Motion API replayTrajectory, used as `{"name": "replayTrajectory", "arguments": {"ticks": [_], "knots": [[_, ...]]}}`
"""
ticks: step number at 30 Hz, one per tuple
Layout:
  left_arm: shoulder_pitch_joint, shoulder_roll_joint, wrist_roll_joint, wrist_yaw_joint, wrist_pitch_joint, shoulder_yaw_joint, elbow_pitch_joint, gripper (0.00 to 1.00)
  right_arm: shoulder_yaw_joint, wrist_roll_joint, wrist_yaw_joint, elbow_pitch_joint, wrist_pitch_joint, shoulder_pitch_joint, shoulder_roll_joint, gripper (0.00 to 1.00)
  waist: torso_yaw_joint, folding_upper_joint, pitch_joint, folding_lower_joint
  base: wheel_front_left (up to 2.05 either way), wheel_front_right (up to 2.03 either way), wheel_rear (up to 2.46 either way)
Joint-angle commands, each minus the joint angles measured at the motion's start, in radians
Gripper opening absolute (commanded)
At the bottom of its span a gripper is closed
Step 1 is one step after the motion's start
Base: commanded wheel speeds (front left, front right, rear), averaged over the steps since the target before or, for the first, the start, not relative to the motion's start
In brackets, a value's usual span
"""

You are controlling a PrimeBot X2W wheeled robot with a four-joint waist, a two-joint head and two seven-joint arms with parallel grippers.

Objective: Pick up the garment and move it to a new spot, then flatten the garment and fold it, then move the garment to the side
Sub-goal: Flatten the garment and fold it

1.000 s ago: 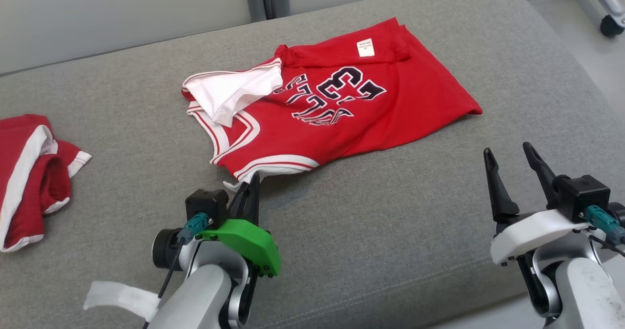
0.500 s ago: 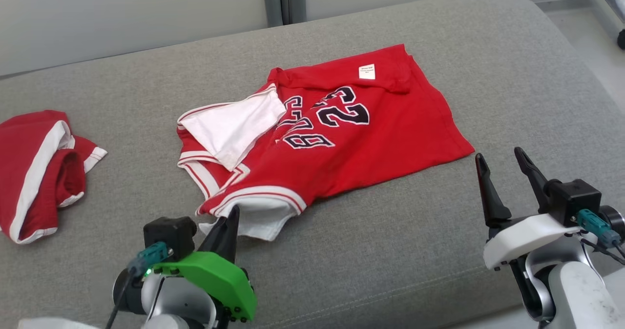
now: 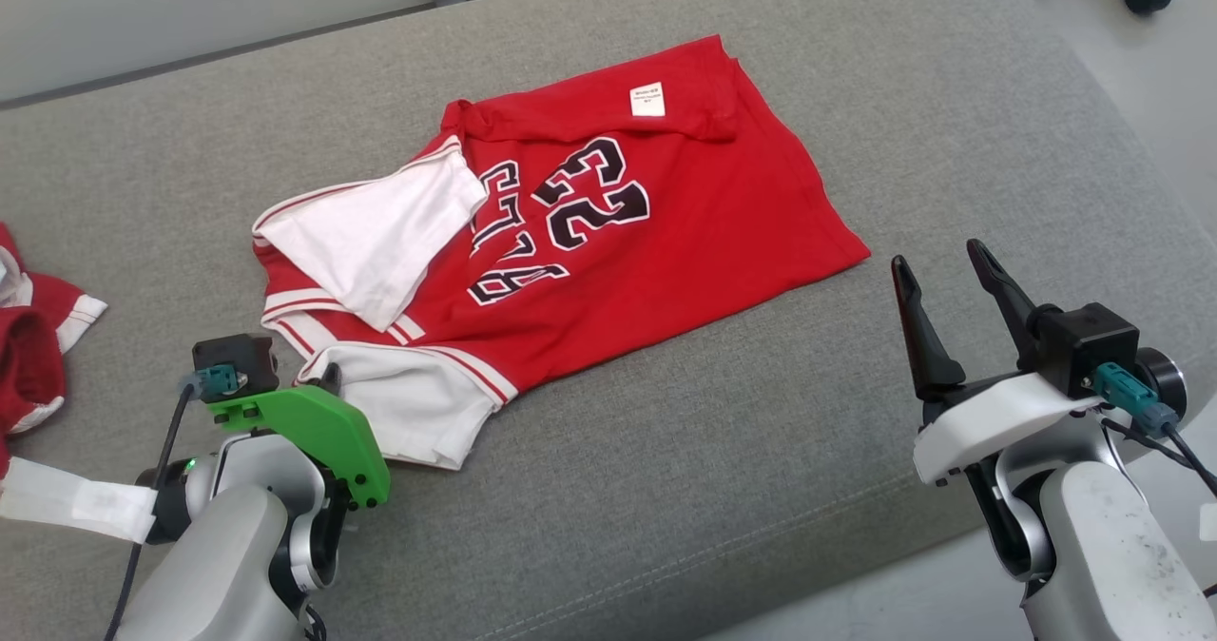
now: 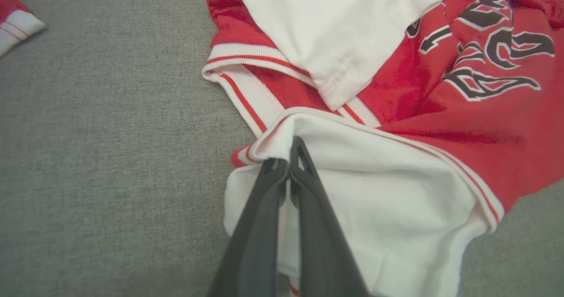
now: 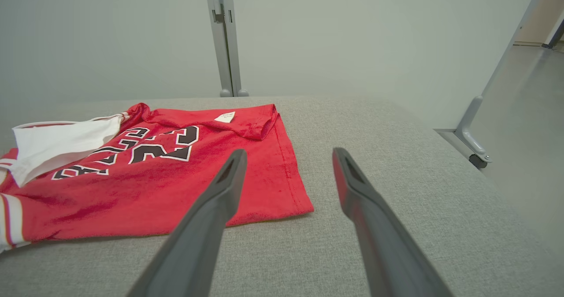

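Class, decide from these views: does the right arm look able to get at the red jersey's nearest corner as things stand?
Probably yes. The right gripper is open, and the red jersey has its corner just ahead of it on bare grey cushion, nothing between.

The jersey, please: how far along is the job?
Done: left pincer is shut on the jersey at its white edge. In hand: apparently the flattening. Left: folding, setting aside; it lies rumpled on the cushion, right pincer open, apart.

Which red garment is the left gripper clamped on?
The spread-out number 23 jersey, pinched at its white edge; the crumpled red garment lies apart at the far left.
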Motion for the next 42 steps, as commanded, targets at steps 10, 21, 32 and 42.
{"name": "replayTrajectory", "arguments": {"ticks": [10, 21, 32, 42], "knots": [[-0.041, -0.058, -0.002, -0.050, -0.134, 0.013, 0.141, 1.00, -0.034, -0.011, -0.001, 0.033, -0.030, 0.005, 0.009, 1.00, 0.025, 0.0000, 0.012, 0.0000, 0.00, 0.00, 0.00], [0.120, -0.045, -0.016, 0.013, -0.191, 0.020, -0.023, 1.00, -0.075, -0.023, -0.001, 0.015, -0.022, 0.054, 0.020, 1.00, 0.104, 0.0000, -0.041, 0.0000, 0.00, 0.00, 0.00], [0.199, -0.062, -0.068, 0.035, -0.188, 0.045, -0.093, 1.00, -0.078, -0.018, -0.001, -0.011, -0.008, 0.069, 0.026, 1.00, 0.100, 0.0000, -0.037, 0.0000, 0.00, 0.00, 0.00], [0.155, -0.157, -0.216, -0.036, -0.205, 0.138, -0.042, 1.00, -0.086, -0.018, -0.001, -0.019, -0.007, 0.060, 0.024, 1.00, 0.059, 0.0000, -0.008, 0.0000, 0.00, 0.00, 0.00]]}}
